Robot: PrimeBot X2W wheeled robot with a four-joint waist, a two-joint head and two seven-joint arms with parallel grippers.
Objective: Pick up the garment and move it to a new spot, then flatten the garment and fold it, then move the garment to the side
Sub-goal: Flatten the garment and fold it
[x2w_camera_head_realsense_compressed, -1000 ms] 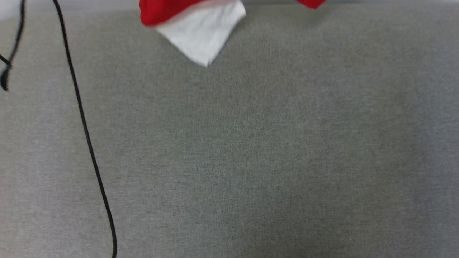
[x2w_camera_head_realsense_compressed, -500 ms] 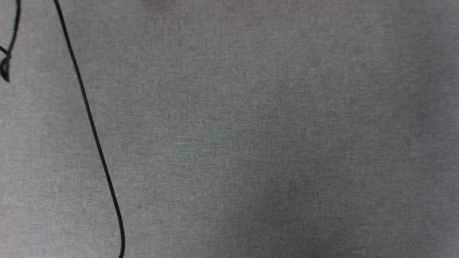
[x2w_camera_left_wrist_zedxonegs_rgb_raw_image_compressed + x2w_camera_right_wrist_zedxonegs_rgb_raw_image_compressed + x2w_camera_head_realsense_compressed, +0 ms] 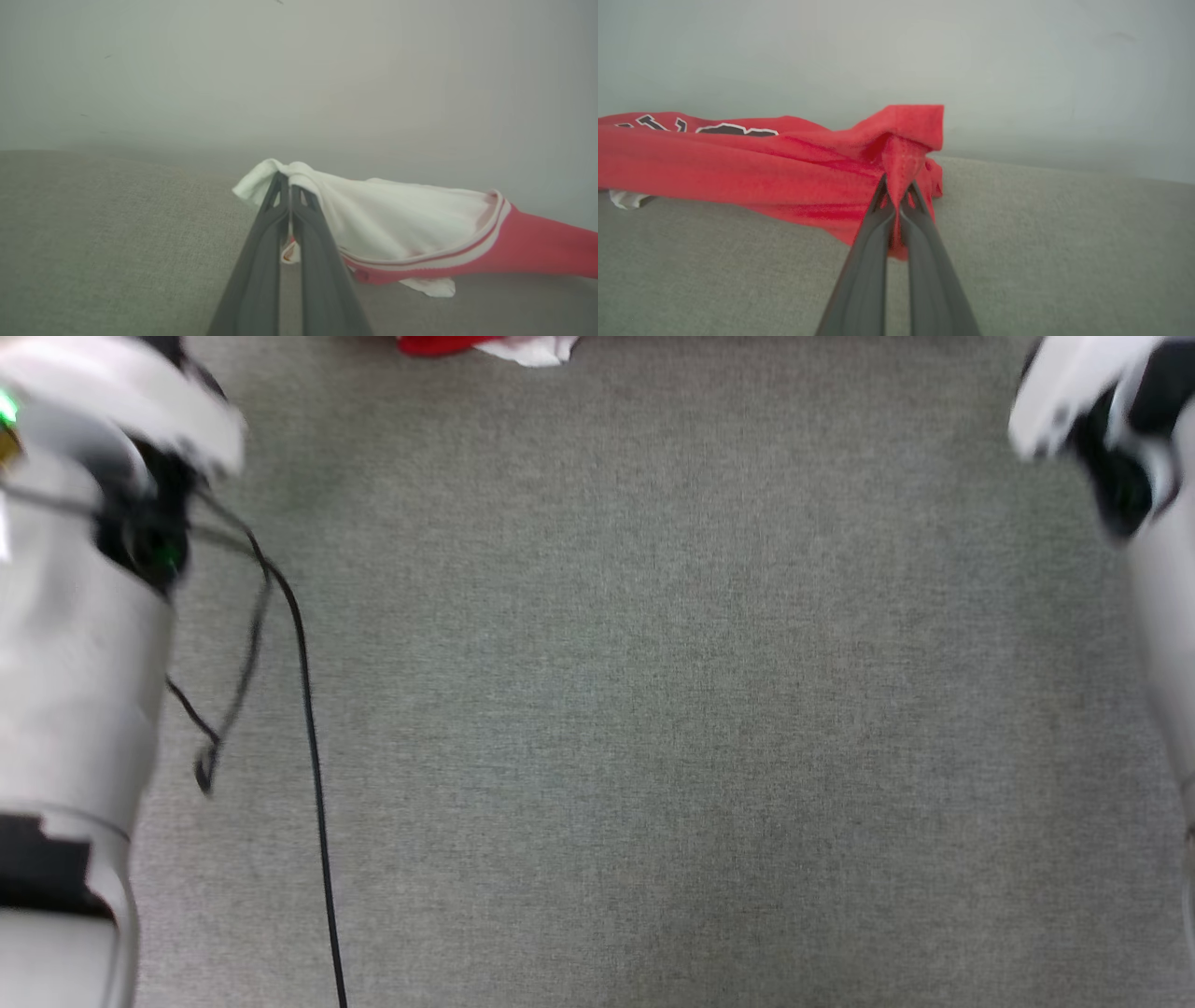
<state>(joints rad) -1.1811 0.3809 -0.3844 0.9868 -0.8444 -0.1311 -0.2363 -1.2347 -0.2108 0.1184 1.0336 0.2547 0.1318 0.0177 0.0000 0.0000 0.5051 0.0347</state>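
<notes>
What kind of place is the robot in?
Probably an indoor test room, though I can't be sure: a wide grey cloth surface, a plain pale wall behind it, and a loose black cable.

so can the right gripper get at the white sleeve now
Probably not: the right gripper is shut on the garment at a red corner, and the white sleeve is at the far end, in the left gripper.

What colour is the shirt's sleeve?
The sleeve is white with red-and-white striped trim, clearest in the left wrist view.
</notes>
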